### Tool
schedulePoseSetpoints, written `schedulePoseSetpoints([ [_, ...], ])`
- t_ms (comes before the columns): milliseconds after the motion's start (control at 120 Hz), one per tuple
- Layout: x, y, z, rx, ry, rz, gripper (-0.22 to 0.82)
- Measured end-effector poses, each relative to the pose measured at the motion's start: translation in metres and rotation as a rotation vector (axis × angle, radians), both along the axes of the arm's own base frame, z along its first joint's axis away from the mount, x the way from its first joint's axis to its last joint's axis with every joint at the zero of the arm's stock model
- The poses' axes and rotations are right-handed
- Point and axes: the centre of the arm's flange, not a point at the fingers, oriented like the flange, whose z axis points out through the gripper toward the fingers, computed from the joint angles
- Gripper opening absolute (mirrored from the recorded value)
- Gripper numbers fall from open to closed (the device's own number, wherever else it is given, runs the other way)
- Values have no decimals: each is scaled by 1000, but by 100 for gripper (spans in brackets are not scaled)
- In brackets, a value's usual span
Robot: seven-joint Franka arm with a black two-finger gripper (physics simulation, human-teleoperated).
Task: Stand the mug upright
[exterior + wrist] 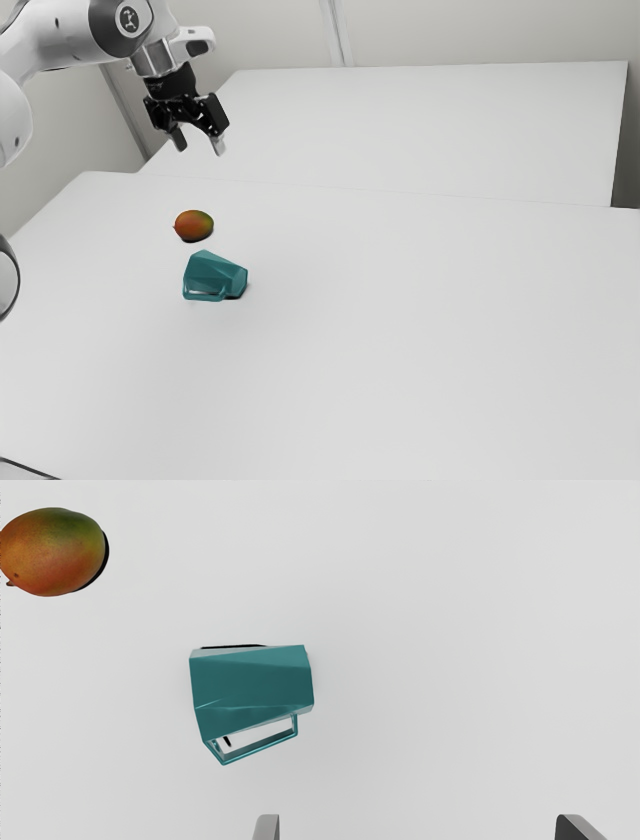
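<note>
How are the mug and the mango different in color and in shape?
The mug is plain teal, while the mango mixes orange, red and green. The mug has flat, angular faces and a handle; the mango is smoothly rounded, without a handle. Both lie on the white table.

From where I stand, the mug (214,275) lies on its side on the table (400,330), left of centre in the exterior view, its handle (260,746) toward the bottom of the frame. Just above it in that frame, slightly nearer the left edge, a mango (194,225) rests on the table, near the mug but not touching it.
</note>
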Motion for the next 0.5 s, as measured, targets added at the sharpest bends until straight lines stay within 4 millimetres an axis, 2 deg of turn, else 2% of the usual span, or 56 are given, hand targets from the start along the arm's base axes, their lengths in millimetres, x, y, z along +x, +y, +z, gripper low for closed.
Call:
schedulePoseSetpoints([
  [200,1,0,1,0,-13,-13,60],
  [325,0,7,-10,-13,8,0,60],
  [400,-5,32,-14,-61,14,45,60],
  [500,-17,85,-31,-179,34,131,60],
])
